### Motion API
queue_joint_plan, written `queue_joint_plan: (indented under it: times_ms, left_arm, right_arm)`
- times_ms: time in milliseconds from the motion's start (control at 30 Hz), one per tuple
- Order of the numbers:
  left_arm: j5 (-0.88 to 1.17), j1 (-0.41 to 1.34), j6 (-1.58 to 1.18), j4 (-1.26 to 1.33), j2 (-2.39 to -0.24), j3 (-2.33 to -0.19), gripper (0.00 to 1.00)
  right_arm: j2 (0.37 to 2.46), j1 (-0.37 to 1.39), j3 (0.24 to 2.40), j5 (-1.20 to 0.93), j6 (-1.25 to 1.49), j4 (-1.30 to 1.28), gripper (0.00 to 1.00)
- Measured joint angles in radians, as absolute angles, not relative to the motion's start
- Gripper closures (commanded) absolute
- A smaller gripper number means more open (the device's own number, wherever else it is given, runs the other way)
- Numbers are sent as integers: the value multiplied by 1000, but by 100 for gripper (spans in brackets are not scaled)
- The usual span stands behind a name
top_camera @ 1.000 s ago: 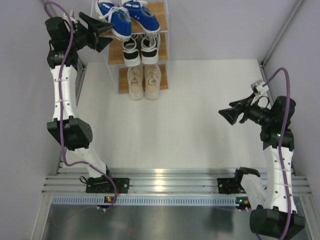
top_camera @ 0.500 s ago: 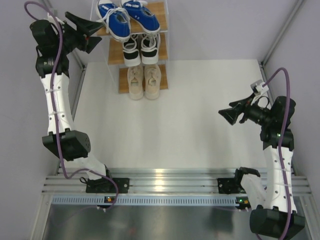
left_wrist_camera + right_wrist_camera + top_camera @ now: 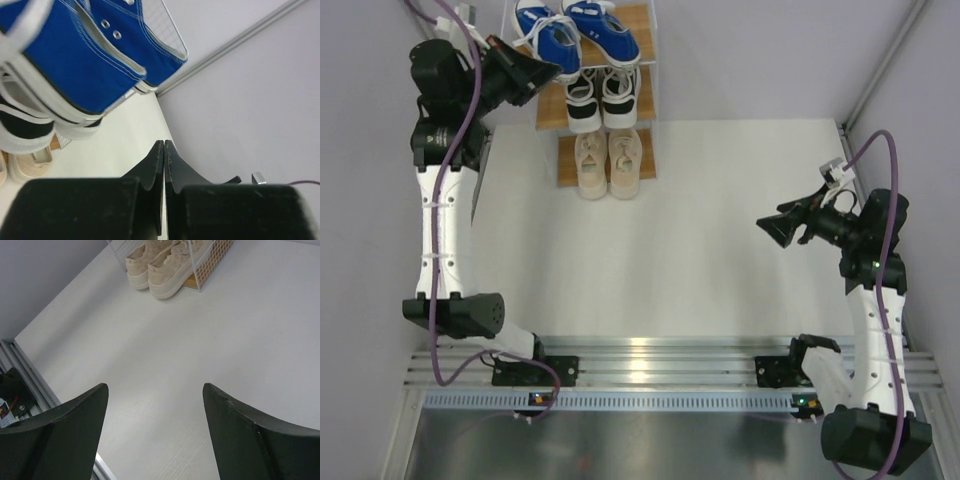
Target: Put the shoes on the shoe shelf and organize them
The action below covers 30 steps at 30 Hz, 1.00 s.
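Observation:
The shoe shelf [image 3: 566, 160] stands at the far edge of the table. A blue pair of shoes [image 3: 578, 28] sits on its top tier, a black-and-white pair [image 3: 602, 97] on the middle tier and a beige pair [image 3: 608, 160] on the bottom. My left gripper [image 3: 556, 70] is shut and empty, its tip at the shelf's front edge beside the blue pair. In the left wrist view the closed gripper [image 3: 164, 145] hangs below a blue shoe [image 3: 75, 55]. My right gripper [image 3: 765, 228] is open and empty at mid-right; its view [image 3: 155, 390] shows the beige pair [image 3: 165, 260] far ahead.
Grey walls close in on the left, back and right, with a slanted metal post [image 3: 880, 70] at the far right. An aluminium rail [image 3: 640, 360] carrying both arm bases runs along the near edge. The shelf's white wire side [image 3: 215, 257] faces the right gripper.
My left gripper has closed from open. It pulled away to the left, then swung back right to the shelf beside the blue pair. The right arm has not moved.

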<state>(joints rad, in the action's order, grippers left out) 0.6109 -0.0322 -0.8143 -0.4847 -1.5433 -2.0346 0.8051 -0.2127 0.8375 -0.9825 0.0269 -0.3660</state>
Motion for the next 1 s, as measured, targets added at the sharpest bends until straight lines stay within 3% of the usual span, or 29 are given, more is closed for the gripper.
queue_joint_plan:
  times_ms: [167,400,800,1000]
  left_arm:
    - [553,94,-759,-509,-1597,-2037,98]
    - [450,109,-710,-558,-1677,-2040,98]
    - [365,-2,-702,-597,-1678,-2044,97]
    - [349,-60,-707,-612,-1665,-2044,89]
  right_arm:
    - [810,-213,838,-982,27,-366,23]
    - [810,-212,838,-982,27,-366,23]
    - [810,-213,838,-982,27,-366,23]
    - [810,-212,838,-982,27,-366,23]
